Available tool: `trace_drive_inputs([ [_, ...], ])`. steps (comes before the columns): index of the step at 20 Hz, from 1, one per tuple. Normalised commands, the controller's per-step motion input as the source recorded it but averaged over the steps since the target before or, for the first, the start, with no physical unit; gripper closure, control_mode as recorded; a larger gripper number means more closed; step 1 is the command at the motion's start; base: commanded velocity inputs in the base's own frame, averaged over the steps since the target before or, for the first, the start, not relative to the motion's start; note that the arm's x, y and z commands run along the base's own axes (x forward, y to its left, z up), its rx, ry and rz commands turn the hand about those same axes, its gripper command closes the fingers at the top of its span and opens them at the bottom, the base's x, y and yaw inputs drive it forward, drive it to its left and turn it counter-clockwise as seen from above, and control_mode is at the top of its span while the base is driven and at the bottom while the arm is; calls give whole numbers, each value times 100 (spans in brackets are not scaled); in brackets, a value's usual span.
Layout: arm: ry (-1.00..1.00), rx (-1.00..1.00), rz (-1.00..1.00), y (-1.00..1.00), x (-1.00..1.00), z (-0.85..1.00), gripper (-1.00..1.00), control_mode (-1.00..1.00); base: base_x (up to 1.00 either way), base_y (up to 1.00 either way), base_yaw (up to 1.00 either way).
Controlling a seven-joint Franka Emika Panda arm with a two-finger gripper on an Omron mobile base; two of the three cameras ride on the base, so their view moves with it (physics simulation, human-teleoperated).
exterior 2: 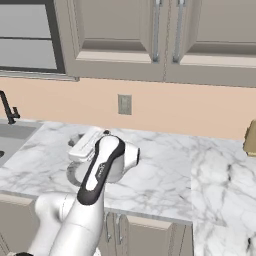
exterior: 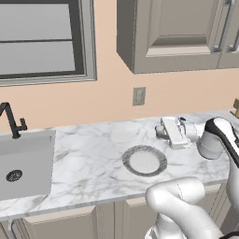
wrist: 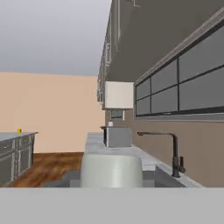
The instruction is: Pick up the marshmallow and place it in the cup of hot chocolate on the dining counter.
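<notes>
One risk: gripper (exterior: 159, 132), seemingly pinching the marshmallow (wrist: 111, 170) at hand view's bottom centre, faces a long carry to the cup of hot chocolate (wrist: 19, 130) on the dining counter (wrist: 13, 136) at far left, so a weak pinch could drop it.

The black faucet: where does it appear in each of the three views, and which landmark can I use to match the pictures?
Left base view: the black faucet stands at the left edge, behind the sink.
Right base view: it is at the far left edge, at mid-height.
Hand view: it rises at the lower right, close to the wall.
Shared landmark: the dark-framed window, which is above the faucet in all three views.
</notes>
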Motion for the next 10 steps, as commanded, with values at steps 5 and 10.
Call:
trace_drive_inputs([
  [5,-18,7,21,-10,-23,13,100,-100,0,0,0],
  [10,-10,0,0,-5,-36,7,100,-100,0,0,0],
])
